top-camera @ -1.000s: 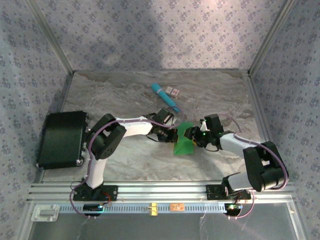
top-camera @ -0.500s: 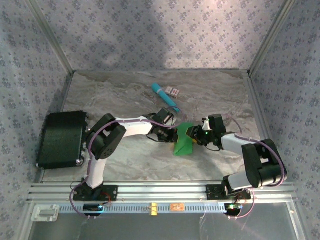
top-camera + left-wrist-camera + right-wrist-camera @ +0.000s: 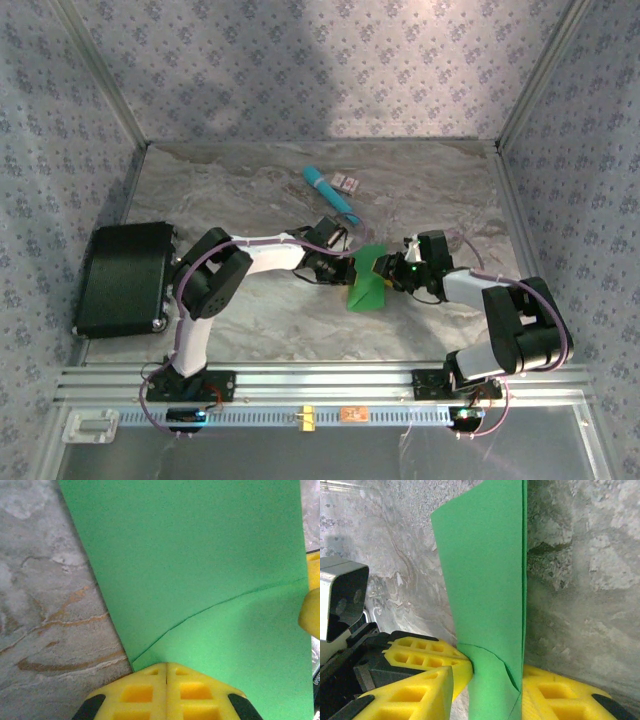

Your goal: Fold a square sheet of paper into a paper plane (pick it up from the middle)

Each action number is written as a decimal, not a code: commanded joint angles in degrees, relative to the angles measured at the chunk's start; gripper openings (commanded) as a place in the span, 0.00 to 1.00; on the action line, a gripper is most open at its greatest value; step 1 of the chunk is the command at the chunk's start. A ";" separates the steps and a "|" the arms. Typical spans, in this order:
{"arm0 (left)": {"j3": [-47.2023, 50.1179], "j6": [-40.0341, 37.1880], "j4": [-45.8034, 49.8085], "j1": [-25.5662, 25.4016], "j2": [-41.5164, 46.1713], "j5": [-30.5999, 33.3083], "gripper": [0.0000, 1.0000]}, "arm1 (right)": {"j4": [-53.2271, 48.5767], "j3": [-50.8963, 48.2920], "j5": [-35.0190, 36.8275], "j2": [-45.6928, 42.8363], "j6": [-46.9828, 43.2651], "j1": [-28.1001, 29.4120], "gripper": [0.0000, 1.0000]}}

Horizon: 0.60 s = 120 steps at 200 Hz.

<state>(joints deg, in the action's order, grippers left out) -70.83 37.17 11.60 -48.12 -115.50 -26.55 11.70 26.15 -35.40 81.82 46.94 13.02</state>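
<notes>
In the top view the sheet of paper sits at the centre of the surface, between the left end effector on its left and the right end effector on its right. A stick lies above it, with a small packet just right of the stick's upper end. A case sits at the far left.
</notes>
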 commanded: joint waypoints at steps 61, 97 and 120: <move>1.33 2.03 0.18 -0.46 3.12 -0.69 0.06 | 0.40 -0.71 -0.59 1.53 -1.13 -0.88 0.24; 1.44 2.20 0.13 -0.41 4.65 -0.26 0.08 | 0.43 -0.47 -1.06 1.93 -1.23 -1.06 0.09; 1.39 2.11 0.97 -0.53 6.49 0.71 0.10 | -0.56 -0.14 -1.10 0.46 -1.47 -1.06 0.05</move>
<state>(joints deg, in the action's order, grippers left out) -69.91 38.94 11.86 -48.12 -113.16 -26.50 12.25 25.96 -35.62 83.29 46.48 12.34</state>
